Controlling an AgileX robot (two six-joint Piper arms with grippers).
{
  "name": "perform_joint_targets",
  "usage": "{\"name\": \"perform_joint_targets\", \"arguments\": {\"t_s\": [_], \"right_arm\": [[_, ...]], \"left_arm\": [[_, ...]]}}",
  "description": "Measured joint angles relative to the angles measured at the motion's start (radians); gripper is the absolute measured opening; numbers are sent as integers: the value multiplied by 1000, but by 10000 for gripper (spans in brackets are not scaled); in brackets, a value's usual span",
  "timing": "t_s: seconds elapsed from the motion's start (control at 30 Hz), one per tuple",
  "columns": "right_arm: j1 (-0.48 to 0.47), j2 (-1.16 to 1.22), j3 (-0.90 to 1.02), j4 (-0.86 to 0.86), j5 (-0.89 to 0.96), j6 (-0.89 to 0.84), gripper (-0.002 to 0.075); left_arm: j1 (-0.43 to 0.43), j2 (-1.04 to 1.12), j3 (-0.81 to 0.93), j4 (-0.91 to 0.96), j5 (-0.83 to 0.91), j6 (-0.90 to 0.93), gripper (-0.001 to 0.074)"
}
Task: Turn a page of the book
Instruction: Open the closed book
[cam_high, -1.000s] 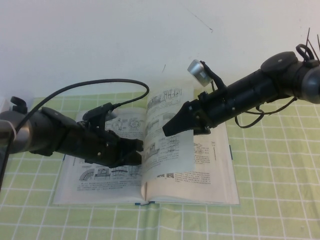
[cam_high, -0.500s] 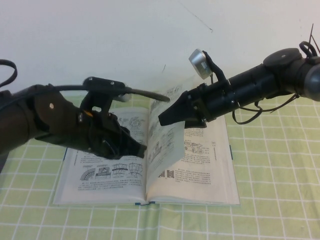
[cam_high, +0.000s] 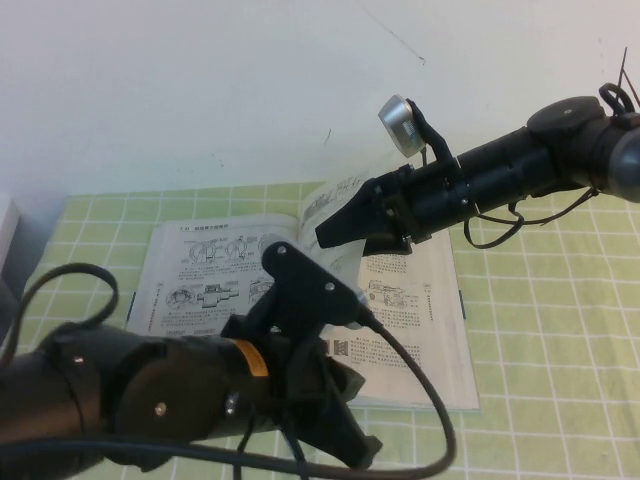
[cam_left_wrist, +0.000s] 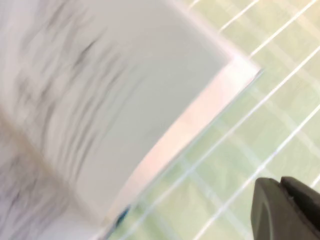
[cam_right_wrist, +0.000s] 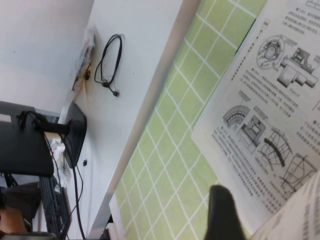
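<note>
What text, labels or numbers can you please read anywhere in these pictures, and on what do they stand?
None can be quoted.
Book: printed captions and headings beside the drawings, too small to read.
Raised page: print too small and blurred.
Left end effector, near the table's front, and right end effector, over the book: no markings visible.

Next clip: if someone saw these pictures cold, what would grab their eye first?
Probably the left arm's dark bulk filling the near-left foreground, its left pincer low by the book's near edge. Behind it the open book lies on the green checked cloth, a page curling up near the spine. The right pincer reaches in from the right, poised above the middle at that lifted page, open.
</note>
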Motion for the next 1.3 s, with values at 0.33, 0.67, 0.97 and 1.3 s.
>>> {"name": "perform_joint_targets", "arguments": {"t_s": [0.33, 0.67, 0.97, 1.3], "right_arm": [[0, -1, 0, 2, 0, 8, 405], [0, -2, -9, 3, 0, 8, 405], [0, -9, -128, -67, 6, 69, 405], [19, -71, -235, -583, 28, 220, 324]], "left_arm": [[-44, 138, 1, 12, -200, 0, -4], [-44, 172, 1, 37, -267, 13, -4], [32, 172, 1, 37, -294, 13, -4], [132, 172, 1, 18, -295, 13, -4]]}}
